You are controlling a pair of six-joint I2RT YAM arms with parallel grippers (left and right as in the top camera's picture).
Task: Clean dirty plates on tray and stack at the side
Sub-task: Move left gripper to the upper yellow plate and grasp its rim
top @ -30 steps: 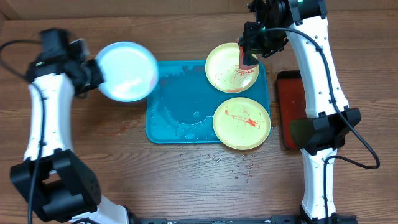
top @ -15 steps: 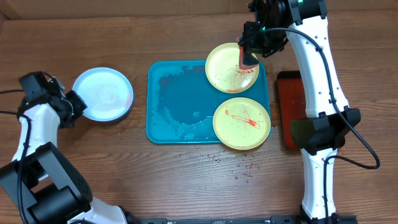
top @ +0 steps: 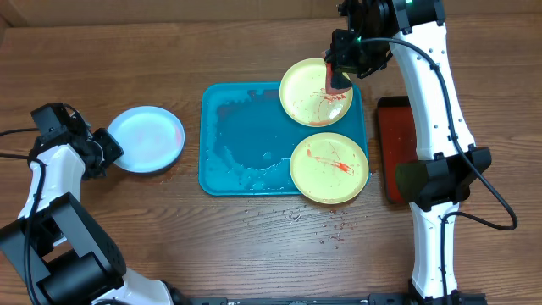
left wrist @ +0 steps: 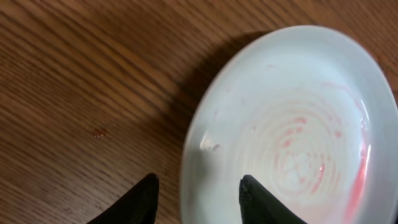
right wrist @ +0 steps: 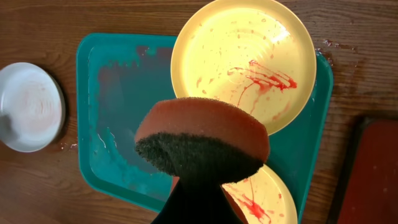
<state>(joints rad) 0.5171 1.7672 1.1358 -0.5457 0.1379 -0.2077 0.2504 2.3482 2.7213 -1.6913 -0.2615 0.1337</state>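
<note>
Plates at three stations: light blue plate, faintly pink-streaked, on the table near its left edge, rim between the spread left fingers; two red-smeared yellow-green plates on the tray, mid-table toward the right edge; the right fingers clamp a rust-brown sponge over the far plate.

The left arm, white and black and jointed, lies low at the scene's left, its black two-finger left gripper pointing right with fingers spread apart. The right arm stretches to the far side, its right gripper pointing down, clamped on a rust-brown sponge with a dark scouring face
</note>
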